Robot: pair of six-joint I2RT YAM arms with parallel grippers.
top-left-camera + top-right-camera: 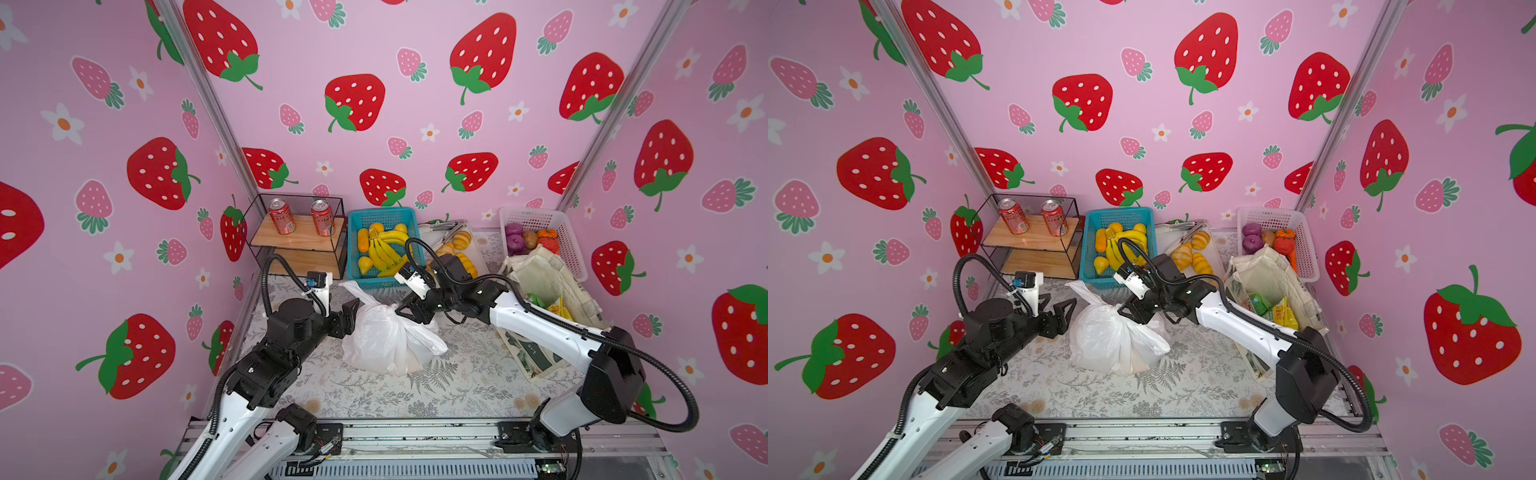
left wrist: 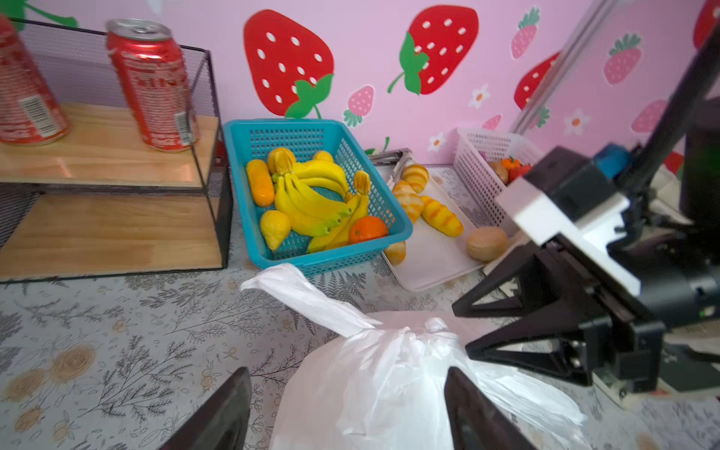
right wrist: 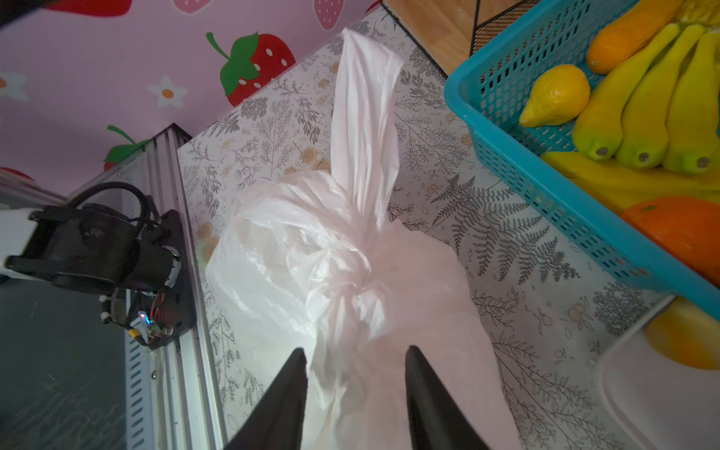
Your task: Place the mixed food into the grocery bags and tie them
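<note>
Sitting mid-table on the grey floral tablecloth [image 1: 457,386], the thin white crinkly plastic handle bag [image 1: 382,340] is knotted at the top, with one loose handle tail pointing toward the teal plastic mesh basket [image 1: 381,210]. Left gripper [image 1: 350,316] is spread wide just beside the bag's left flank, holding nothing. Right gripper [image 3: 352,352] is over the bag's other side, fingers apart, plastic loose between them. Cream canvas tote [image 1: 540,270] lies open at right, apart from the white bag, with yellow and green crinkly snack packets [image 1: 555,309] inside.

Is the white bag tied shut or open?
Tied shut. The white bag has a knot on top, one loose handle sticking out.
</note>
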